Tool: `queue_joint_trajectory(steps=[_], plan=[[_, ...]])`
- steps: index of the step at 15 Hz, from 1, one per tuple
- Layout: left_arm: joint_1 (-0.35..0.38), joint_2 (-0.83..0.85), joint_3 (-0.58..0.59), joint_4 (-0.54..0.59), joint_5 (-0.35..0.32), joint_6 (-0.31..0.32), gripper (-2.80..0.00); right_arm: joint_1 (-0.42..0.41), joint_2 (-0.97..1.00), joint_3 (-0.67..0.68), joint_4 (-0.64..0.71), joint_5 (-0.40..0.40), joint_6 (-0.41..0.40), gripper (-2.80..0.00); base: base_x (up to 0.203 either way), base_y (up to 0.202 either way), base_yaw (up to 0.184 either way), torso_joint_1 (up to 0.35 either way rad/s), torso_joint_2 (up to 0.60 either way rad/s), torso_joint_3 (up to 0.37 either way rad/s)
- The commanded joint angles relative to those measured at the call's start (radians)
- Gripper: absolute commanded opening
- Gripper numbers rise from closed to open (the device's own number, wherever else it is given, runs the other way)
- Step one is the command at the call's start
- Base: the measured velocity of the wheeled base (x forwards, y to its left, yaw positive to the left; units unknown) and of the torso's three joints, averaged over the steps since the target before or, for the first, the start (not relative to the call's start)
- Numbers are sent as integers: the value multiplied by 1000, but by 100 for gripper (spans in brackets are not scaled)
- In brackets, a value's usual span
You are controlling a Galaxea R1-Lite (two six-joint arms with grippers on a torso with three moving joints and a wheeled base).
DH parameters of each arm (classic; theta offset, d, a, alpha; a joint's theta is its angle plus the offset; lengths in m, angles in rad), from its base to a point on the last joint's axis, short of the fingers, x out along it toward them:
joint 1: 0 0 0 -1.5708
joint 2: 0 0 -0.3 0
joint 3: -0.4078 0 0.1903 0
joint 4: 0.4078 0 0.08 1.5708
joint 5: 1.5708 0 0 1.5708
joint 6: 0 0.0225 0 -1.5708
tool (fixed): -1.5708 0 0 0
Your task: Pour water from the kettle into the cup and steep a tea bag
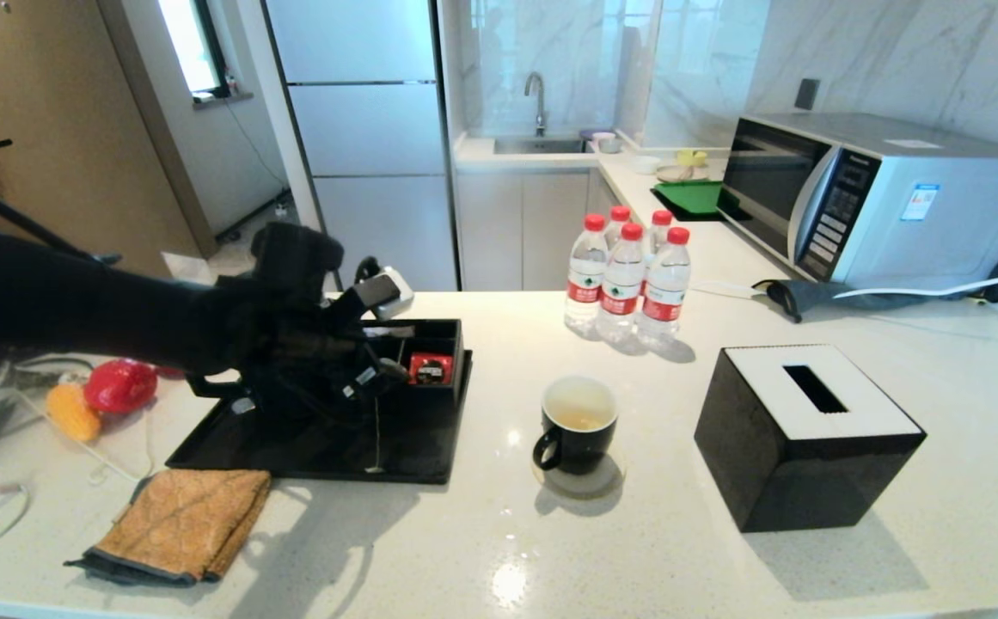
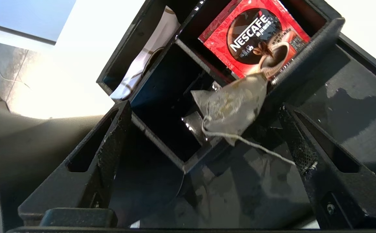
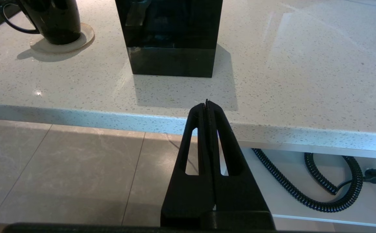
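Note:
The cup (image 1: 580, 421) stands on a round coaster right of the black tray (image 1: 413, 447), with pale yellowish water (image 1: 580, 411) inside; it also shows in the right wrist view (image 3: 56, 19). My left gripper (image 1: 378, 368) hovers open over the tray's compartment box. The grey-green tea bag (image 2: 233, 103) rests on the box rim ahead of the spread fingers (image 2: 110, 145), and its string (image 1: 376, 430) runs down to the tag (image 1: 373, 470). My left arm hides most of the kettle; a matte dark curved body (image 2: 29, 145) shows beside the gripper. My right gripper (image 3: 207, 103) is shut and empty near the counter's front edge.
A red sachet (image 2: 256, 35) lies in the box. Several red-capped bottles (image 1: 627, 275) stand behind the cup, and a black tissue box (image 1: 808, 434) to its right. A folded brown cloth (image 1: 180, 524) lies at the front left, a microwave (image 1: 877, 198) at the back right.

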Motion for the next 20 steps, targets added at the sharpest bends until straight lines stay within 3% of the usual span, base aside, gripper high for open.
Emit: queue_joint_trajectory(steps=[1, 20], plan=[[1, 30, -16, -1, 0, 4, 0, 0, 1, 0, 1, 1, -1, -280, 0, 0, 0, 0, 0, 0], [10, 79, -41, -2, -1, 5, 0, 0, 1, 0, 1, 1, -1, -280, 0, 0, 0, 0, 0, 0]])
